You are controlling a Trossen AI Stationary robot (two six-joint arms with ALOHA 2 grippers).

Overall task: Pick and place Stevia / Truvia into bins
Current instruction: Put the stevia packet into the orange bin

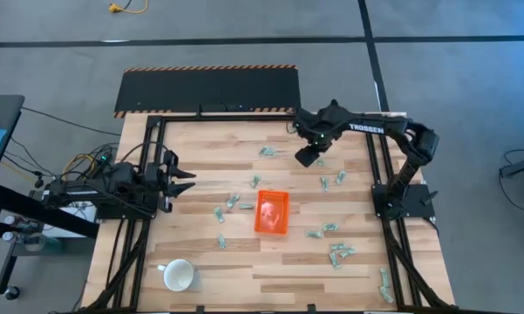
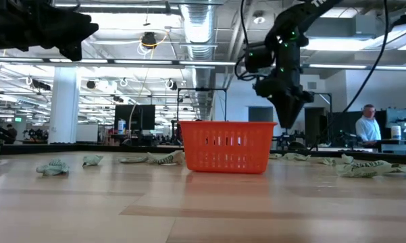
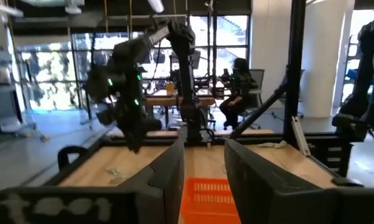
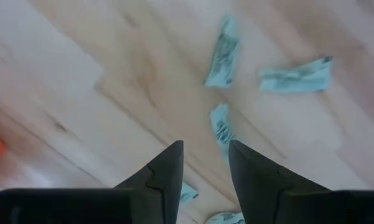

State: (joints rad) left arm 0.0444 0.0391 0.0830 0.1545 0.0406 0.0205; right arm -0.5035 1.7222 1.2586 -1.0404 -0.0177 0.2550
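The small bright orange plastic bin (image 1: pixel 272 212) is sitting mid-bench on the pale wooden bench (image 1: pixel 209 253), apparently empty, while many pale green and white paper sachets (image 1: pixel 331 228) are lying crumpled and scattered around it, so all of the job seems left. The right pincer (image 4: pixel 202 163) is hovering above loose sachets beyond the bin, its fingers parted and gripping nothing. The left pincer (image 1: pixel 187 180) is waiting raised to the bin's left, fingers apart and empty.
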